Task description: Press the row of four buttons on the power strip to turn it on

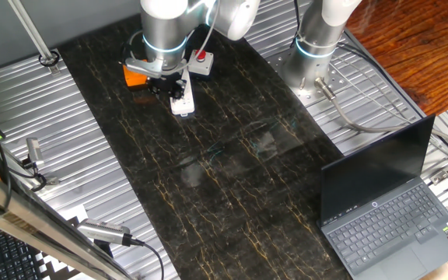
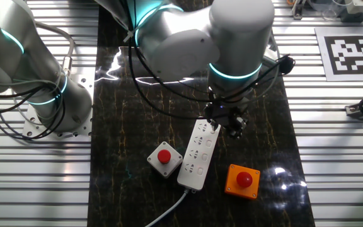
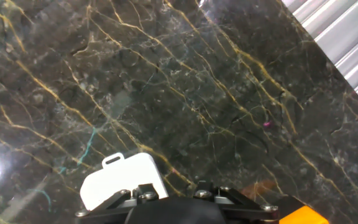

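The gripper (image 2: 225,121) hangs low over the far end of the power strip (image 2: 197,154), its dark fingers at the strip's top edge in the other fixed view. No view shows the fingertips clearly, so I cannot tell whether the jaws stand wide or narrow, nor whether they touch the strip. In the hand view the gripper's black body and, at the right, part of the orange box show at the bottom edge, with the strip's rounded white end (image 3: 124,180) peeking out at about 10 o'clock from the gripper.

The strip is a single white bar lying on the black marble tabletop (image 2: 137,120), running from the gripper toward 7 o'clock in the other fixed view, with its white cable (image 2: 169,211) leaving the near end. Sockets and small switches show along its face, but they are too small to count surely.

Two button boxes flank it. One grey box with a red button (image 2: 164,157) sits just beside the strip at 9 o'clock of its middle. One orange box with a red button (image 2: 242,180) sits near the strip's cabled end at 3 o'clock, slightly apart from it and roughly at 5 o'clock from the gripper.

Farther out, a second robot arm's base (image 2: 49,107) stands on the ribbed metal bench at 9 o'clock. In one fixed view a single open laptop (image 1: 395,210) rests at the table's lower right corner.
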{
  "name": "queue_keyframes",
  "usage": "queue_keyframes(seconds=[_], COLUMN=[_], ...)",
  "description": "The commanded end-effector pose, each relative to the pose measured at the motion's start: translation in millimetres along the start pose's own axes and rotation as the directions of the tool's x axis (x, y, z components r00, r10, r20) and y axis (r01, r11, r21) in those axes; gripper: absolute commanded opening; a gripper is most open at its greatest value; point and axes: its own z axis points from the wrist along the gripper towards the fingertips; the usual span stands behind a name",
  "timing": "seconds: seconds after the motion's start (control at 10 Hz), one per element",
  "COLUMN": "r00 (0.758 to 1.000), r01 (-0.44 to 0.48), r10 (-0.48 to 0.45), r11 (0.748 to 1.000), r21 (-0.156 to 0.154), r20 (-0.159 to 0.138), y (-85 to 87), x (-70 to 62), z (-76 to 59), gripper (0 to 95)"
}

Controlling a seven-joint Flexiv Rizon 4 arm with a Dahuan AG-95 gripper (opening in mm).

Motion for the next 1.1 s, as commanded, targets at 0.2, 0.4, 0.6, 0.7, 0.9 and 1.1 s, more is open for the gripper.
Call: queue_keyframes(seconds=[0.2,0.4,0.6,0.7,0.9,1.1], r00=[1.0,1.0,1.0,1.0,1.0,1.0], r01=[0.0,0.002,-0.009,-0.01,-0.01,-0.013], r10=[0.0,-0.002,0.009,0.01,0.01,0.013], r11=[1.0,1.0,1.0,1.0,1.0,1.0], r21=[0.007,0.008,0.011,0.011,0.014,0.021], r20=[-0.001,0.0,0.005,0.005,0.005,0.011], y=[2.6,5.0,5.7,5.7,5.6,5.1], x=[4.2,6.1,6.2,6.1,5.9,4.8], z=[1.9,5.7,9.0,9.3,10.8,18.6], gripper=[38.0,38.0,38.0,38.0,38.0,38.0])
